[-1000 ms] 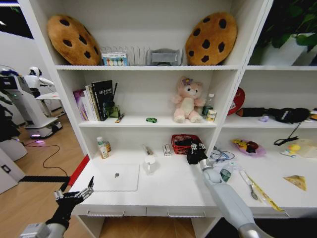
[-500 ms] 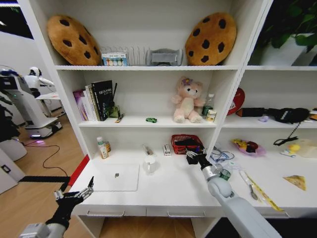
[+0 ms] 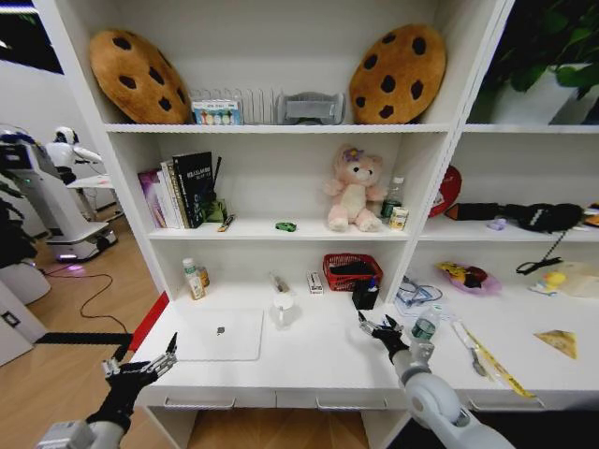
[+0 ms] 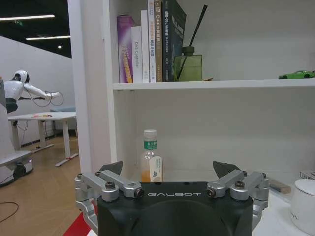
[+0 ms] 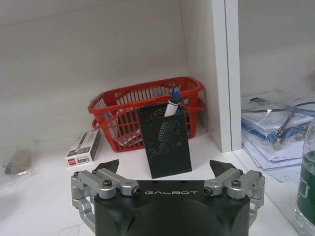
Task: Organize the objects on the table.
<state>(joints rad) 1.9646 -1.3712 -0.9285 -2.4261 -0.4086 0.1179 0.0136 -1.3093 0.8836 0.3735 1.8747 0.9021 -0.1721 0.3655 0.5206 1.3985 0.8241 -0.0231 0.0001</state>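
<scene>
Landmark: the pen cup, standing upright on the worktop just in front of the red basket, beside the shelf upright. Right gripper hovers near the cup on the front-edge side, a little toward the robot's right, fingers spread, holding nothing; in the right wrist view the cup sits dead ahead between the spread fingertips with a clear gap to it. Cup is black mesh, square-sided, long axis vertical, tilted a touch; a blue pen sticks out of its top, leaning toward the basket. Laptop, thin, silver, lid shut, lies flat well to the left of the cup, nearer the front edge. White mug stands between laptop and cup. Small bottle, white cap, stands far left of the cup at the back wall; the left wrist view has it straight ahead. Left gripper hangs off the worktop's front-left corner, far from the cup, fingers spread, empty. Judgement: the right arm is much the nearer for the cup; the left arm is nearer the laptop and bottle. Any next grasp of the cup would go straight forward, fingers closing across its flat sides.
</scene>
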